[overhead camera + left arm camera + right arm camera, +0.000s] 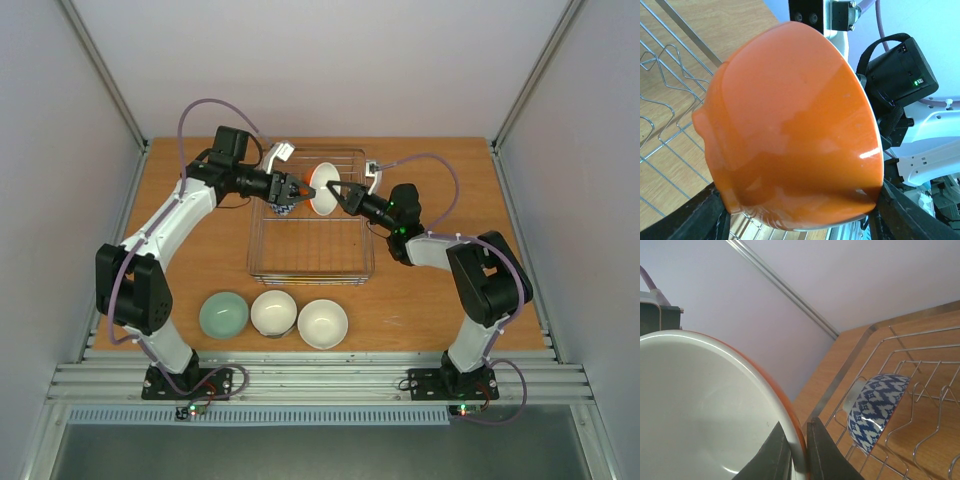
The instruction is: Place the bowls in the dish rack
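Orange-backed bowl (323,190) pinched at rim by right tool (796,454) over dish rack (310,276); left tool (299,188) straddling same bowl, grip not determinable.

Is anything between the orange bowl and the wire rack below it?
Nothing visible. The orange, white-lined bowl, pinched by the right gripper, hangs over the silvery wire dish rack. A blue-patterned bowl fills one slot beside it; the rest looks free.

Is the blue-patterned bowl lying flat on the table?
No, the blue-patterned bowl stands on its edge inside the dish rack.
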Robot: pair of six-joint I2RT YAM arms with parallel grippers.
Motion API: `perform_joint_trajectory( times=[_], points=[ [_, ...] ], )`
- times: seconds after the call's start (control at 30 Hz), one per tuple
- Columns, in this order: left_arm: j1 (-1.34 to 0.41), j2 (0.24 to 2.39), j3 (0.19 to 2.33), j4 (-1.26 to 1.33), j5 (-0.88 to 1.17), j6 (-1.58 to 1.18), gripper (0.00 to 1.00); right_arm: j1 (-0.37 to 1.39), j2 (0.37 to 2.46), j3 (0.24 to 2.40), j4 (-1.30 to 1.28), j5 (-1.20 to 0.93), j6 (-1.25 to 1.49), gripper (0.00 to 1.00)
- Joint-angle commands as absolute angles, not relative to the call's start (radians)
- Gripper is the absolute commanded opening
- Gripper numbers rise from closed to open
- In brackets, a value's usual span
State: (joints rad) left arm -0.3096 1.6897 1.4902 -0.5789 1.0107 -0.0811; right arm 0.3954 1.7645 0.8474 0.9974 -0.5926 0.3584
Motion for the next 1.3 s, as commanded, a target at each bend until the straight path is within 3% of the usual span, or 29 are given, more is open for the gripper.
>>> perform_joint_trajectory(
  times=[0.0, 0.13, 0.2, 0.27, 0.33, 0.6, 0.73, 1.03, 1.27],
  points=[
    [-0.314, 1.706, 1.496, -0.566, 1.012, -0.090, 0.00, 0.399, 1.764, 0.876, 1.147, -0.643, 0.377, 0.01],
    [-0.315, 1.700, 1.490, -0.565, 0.983, -0.084, 0.00, 0.399, 1.760, 0.867, 1.153, -0.638, 0.377, 0.05],
    [-0.315, 1.697, 1.487, -0.564, 0.966, -0.082, 0.00, 0.399, 1.759, 0.867, 1.153, -0.636, 0.377, 0.16],
    [-0.315, 1.694, 1.485, -0.564, 0.957, -0.079, 0.00, 0.399, 1.759, 0.865, 1.152, -0.632, 0.377, 0.37],
    [-0.315, 1.689, 1.483, -0.565, 0.949, -0.073, 0.00, 0.399, 1.757, 0.862, 1.152, -0.628, 0.374, 0.51],
    [-0.328, 1.668, 1.476, -0.566, 0.848, -0.055, 0.01, 0.396, 1.667, 0.820, 0.994, -0.526, 0.271, 0.77],
    [-0.363, 1.658, 1.488, -0.586, 0.707, -0.033, 0.00, 0.396, 1.568, 0.791, 0.835, -0.431, 0.185, 0.82],
    [-0.425, 1.670, 1.523, -0.595, 0.424, -0.016, 0.00, 0.397, 1.348, 0.730, 0.537, -0.260, 0.076, 0.84],
    [-0.454, 1.695, 1.565, -0.603, 0.270, -0.016, 0.00, 0.400, 1.201, 0.611, 0.481, -0.225, 0.090, 0.84]
  ],
)
